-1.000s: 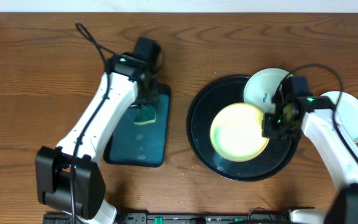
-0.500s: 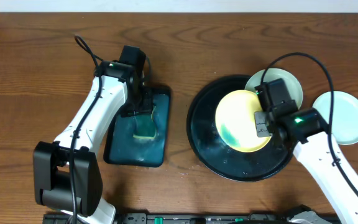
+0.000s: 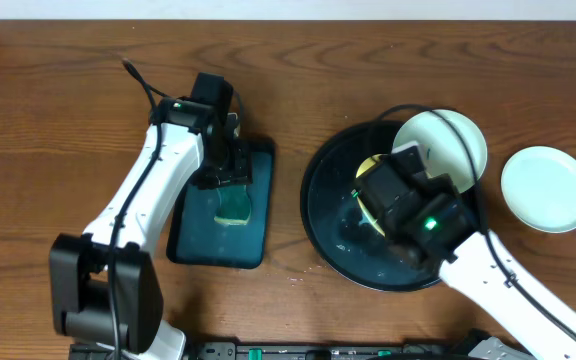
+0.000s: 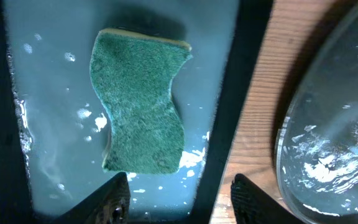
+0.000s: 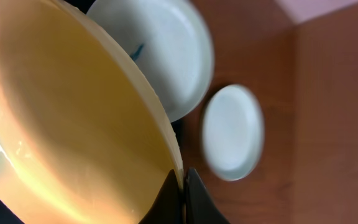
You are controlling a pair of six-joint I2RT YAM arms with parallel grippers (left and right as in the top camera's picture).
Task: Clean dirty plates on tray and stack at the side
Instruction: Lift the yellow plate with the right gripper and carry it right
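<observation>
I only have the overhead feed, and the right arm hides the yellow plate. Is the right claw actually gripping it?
Observer: Yes. The right wrist view shows the right claw shut on the yellow plate by its rim.
Operator: And the left arm?
Observer: The left wrist view shows the left claw open, the sponge lying loose in the wet teal tray.
Operator: Any smears?
Observer: The white plate next to the yellow one bears a small blue smear.
</observation>
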